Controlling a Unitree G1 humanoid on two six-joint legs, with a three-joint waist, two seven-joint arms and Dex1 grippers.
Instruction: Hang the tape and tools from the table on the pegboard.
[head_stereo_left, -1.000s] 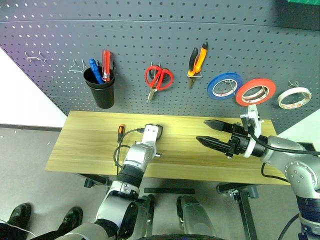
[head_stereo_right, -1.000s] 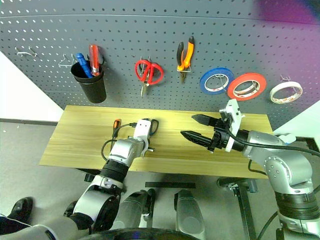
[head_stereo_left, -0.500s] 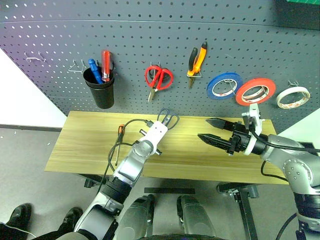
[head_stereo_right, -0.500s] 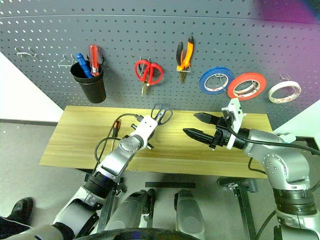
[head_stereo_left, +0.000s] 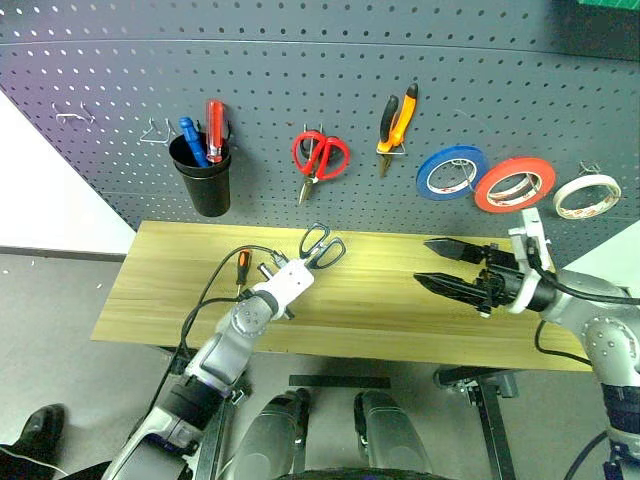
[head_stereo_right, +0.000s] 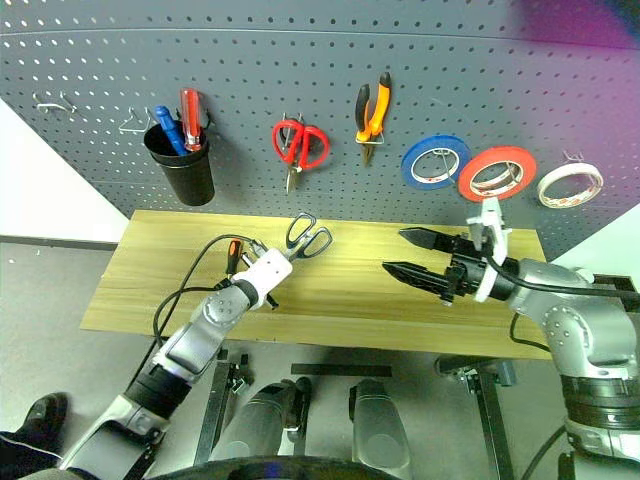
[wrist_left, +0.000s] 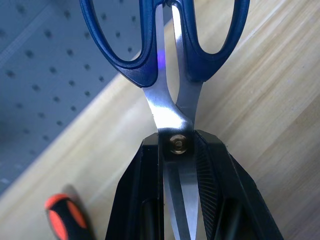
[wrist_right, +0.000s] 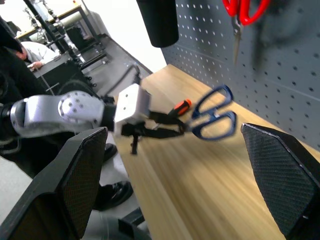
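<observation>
Now the left gripper (head_stereo_left: 296, 268) clamps the steel blades of the scissors (head_stereo_left: 321, 246), 2 dark-blue loops outward.

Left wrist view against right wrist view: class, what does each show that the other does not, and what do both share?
Left wrist view alone: the scissors' pivot screw clamped between the left end effector's fingers.

Right wrist view alone: the left arm side-on, the red scissors and black cup on the pegboard, and the open right end effector.

Both: the blue-handled scissors, the screwdriver's orange end, the table and pegboard.
</observation>
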